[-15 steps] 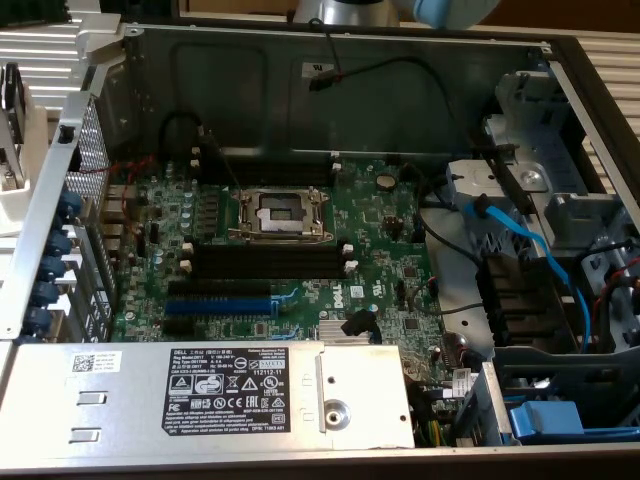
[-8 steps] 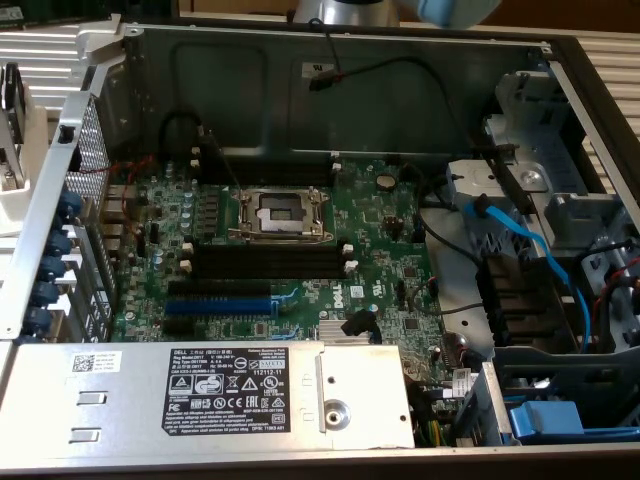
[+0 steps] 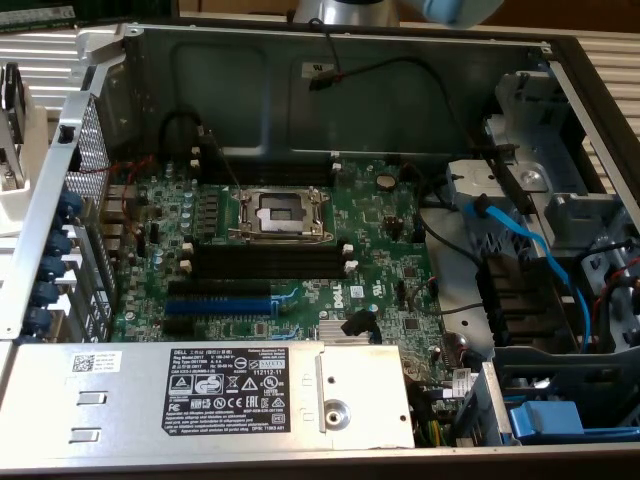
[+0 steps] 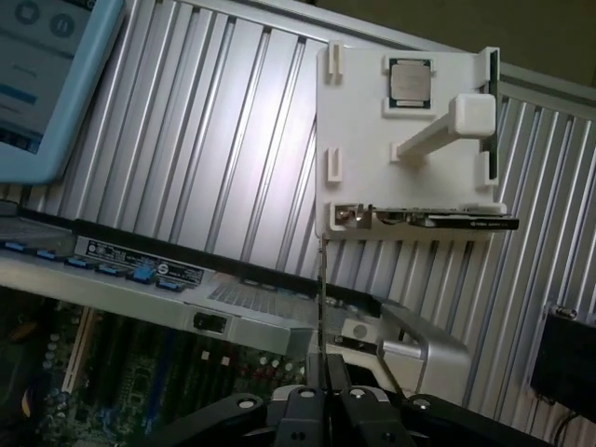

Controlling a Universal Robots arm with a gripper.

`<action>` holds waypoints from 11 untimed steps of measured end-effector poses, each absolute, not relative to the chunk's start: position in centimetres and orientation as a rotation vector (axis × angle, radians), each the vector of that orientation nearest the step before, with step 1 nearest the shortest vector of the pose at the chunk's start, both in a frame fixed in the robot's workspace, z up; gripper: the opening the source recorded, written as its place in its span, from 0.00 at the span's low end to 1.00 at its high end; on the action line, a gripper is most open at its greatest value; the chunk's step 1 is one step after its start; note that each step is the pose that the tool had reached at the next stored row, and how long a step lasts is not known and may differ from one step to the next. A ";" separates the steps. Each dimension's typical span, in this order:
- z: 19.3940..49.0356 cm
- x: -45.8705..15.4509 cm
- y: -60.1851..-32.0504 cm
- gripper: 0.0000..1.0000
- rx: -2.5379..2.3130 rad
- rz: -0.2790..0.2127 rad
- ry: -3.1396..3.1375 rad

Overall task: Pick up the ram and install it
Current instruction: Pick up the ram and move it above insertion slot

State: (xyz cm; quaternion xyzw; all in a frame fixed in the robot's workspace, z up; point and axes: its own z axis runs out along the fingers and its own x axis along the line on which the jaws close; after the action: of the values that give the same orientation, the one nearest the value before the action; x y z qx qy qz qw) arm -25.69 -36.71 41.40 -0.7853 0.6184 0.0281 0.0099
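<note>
- The gripper [image 4: 324, 374] is closed on the ram [image 4: 321, 298], a long, thin, dark-green circuit-board stick standing upright from the fingers, by the rim of the open grey metal computer case [image 3: 300, 80].
- Step judged: carrying it to the empty long black memory slots [image 3: 268, 262].
- Recommended: keep the stick upright, parallel to one slot, and seat it squarely.
- The ram presents its narrow edge; its label and chips cannot be made out.

Straight ahead of the gripper [image 4: 326, 374], a white holder plate [image 4: 372, 177] rests on the ribbed metal tabletop [image 4: 205, 140]. It carries a square processor chip [image 4: 408, 82], and a dark card [image 4: 456, 221] lies along its nearer edge. Closer in, below the gripper, lies the open computer case [image 3: 330, 90] with its green motherboard [image 3: 380, 225], metal-framed processor socket [image 3: 283, 212], blue slot [image 3: 218, 305] and labelled power supply [image 3: 225, 392].
</note>
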 end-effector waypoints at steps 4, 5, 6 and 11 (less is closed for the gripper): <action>41.5 -23.9 -36.7 0.12 -2.451 0.088 1.930; 41.5 -23.4 -36.7 0.12 -2.452 0.088 1.930; 41.5 -23.0 -36.7 0.12 -2.451 0.088 1.930; 41.7 -20.7 -36.7 0.12 -2.451 0.088 1.930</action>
State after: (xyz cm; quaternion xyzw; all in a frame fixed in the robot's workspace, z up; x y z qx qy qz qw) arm -20.69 -36.73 41.73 -0.7853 0.6184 0.0282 0.0101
